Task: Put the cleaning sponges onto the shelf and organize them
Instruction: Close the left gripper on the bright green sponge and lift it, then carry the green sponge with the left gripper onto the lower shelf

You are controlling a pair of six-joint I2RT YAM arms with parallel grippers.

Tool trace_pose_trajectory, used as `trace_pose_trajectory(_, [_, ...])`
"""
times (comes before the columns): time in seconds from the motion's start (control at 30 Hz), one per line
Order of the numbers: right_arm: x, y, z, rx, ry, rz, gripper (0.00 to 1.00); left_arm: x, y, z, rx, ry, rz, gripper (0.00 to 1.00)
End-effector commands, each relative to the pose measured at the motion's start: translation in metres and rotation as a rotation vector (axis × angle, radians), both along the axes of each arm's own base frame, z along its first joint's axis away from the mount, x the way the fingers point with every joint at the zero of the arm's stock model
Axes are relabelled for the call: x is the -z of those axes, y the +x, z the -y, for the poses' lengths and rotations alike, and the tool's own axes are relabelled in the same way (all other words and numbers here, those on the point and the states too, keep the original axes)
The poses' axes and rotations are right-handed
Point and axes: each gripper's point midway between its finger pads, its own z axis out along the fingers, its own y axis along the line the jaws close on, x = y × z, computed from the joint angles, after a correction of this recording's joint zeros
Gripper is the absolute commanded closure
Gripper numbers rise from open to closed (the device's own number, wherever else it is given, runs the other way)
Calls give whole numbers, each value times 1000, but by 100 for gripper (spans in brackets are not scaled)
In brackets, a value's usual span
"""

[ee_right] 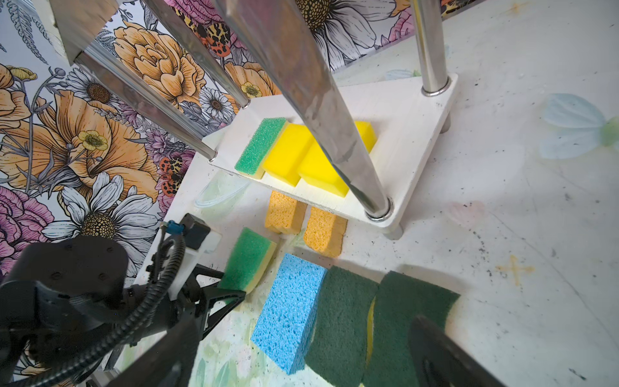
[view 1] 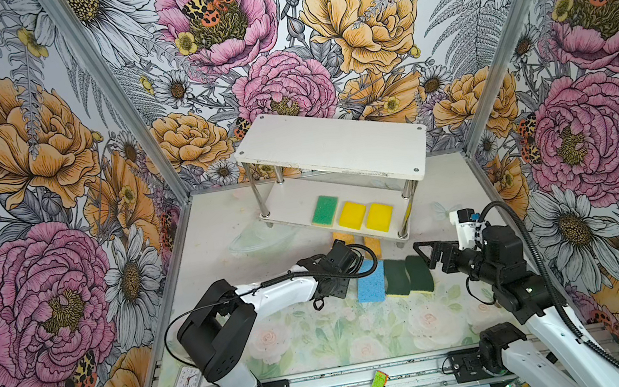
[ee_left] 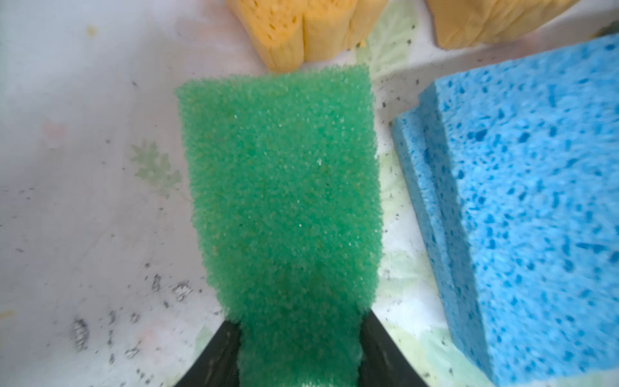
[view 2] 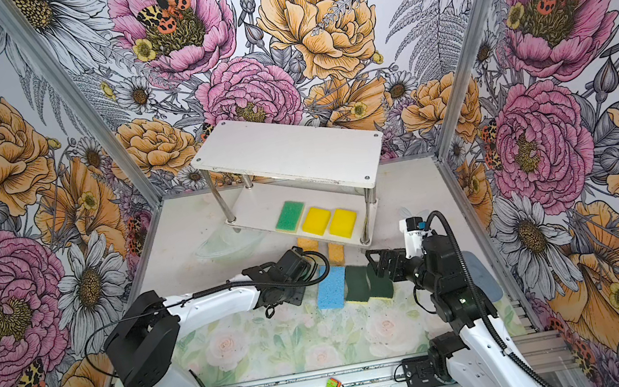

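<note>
Nothing here is actually readable, tbh. Closest thing is the little white clock (view 1: 187, 380) at about 7 o'clock in a top view, and its dial marks are too tiny to make out. There's also a small green-and-orange box (view 1: 380, 381) on the front rail (view 1: 411, 370) at 6 o'clock in both top views. It has some print on it, but it's just a blur.

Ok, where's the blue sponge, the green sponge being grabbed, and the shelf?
blue sponge (view 1: 370, 282), in a top view, middle of its top.
held green sponge (ee_left: 281, 187), left wrist view, middle of its scrubby face.
shelf (view 1: 333, 144), in a top view, bare upper board.
</note>
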Motion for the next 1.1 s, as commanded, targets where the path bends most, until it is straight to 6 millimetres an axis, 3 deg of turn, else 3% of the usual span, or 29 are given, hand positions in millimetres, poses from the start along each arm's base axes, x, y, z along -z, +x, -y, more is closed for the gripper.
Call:
trace_pose_trajectory(0.0, [-9,3,1,4,-11,25,0,-20,2,-16,-9,20,51,52])
trace_pose_trajectory(0.27, [-9,2,1,3,-11,30,0,-58,23,-50,-81,-64,106,51])
trace_pose_trajectory(0.53, [-10,1,1,8,-4,32,0,-98,61,-84,-137,-100,197,49])
trace_pose_trajectory(0.8, [-13,0,1,10,0,39,0,-118,109,-109,-163,-64,269,49])
trace_pose_trajectory(1.07, [-14,-1,1,7,0,48,0,-122,147,-103,-101,-114,301,50])
